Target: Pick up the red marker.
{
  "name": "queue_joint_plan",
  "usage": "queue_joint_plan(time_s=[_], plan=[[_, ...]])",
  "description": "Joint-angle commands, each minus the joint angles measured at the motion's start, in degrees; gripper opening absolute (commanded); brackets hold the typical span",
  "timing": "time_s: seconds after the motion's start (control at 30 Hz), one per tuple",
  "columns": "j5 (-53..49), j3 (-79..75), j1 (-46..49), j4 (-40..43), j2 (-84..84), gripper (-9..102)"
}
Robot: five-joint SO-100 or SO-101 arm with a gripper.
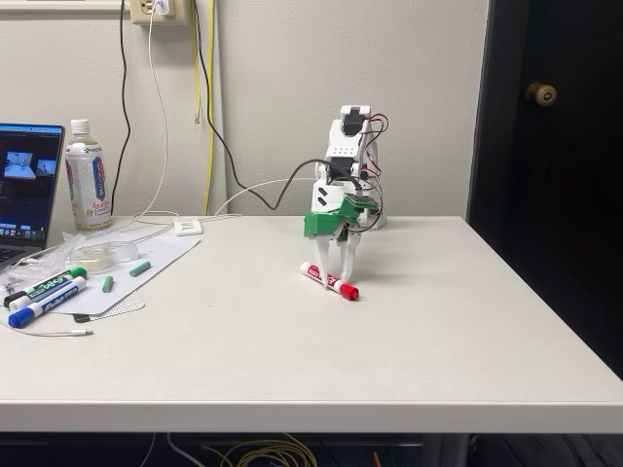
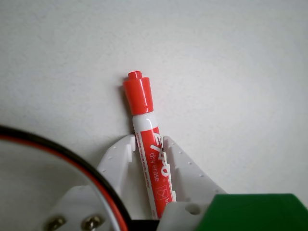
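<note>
The red marker (image 1: pixel 343 288) lies flat on the white table (image 1: pixel 409 331) near its middle, red cap toward the front right in the fixed view. The arm reaches straight down over it, and my gripper (image 1: pixel 334 276) straddles the barrel. In the wrist view the red marker (image 2: pixel 142 103) runs up from the bottom edge, cap pointing away. My gripper (image 2: pixel 147 144) has one white finger pressed against each side of the labelled barrel, so it is shut on the marker, which still rests on the table.
At the table's left edge lie a green-capped marker (image 1: pixel 49 285) and a blue-capped marker (image 1: pixel 44 304) on a sheet, near a tape roll (image 1: pixel 97 253), a bottle (image 1: pixel 88 180) and a laptop (image 1: pixel 24 190). A white cable (image 1: pixel 58 332) trails there.
</note>
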Motion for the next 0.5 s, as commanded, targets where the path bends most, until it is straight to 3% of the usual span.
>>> queue_joint_plan(time_s=[0.0,0.23,0.47], plan=[[0.62,0.44,0.09,0.44,0.00,12],[1.32,0.88,-0.18,1.05,-0.09,10],[3.87,0.70,-0.97,2.02,0.18,0]])
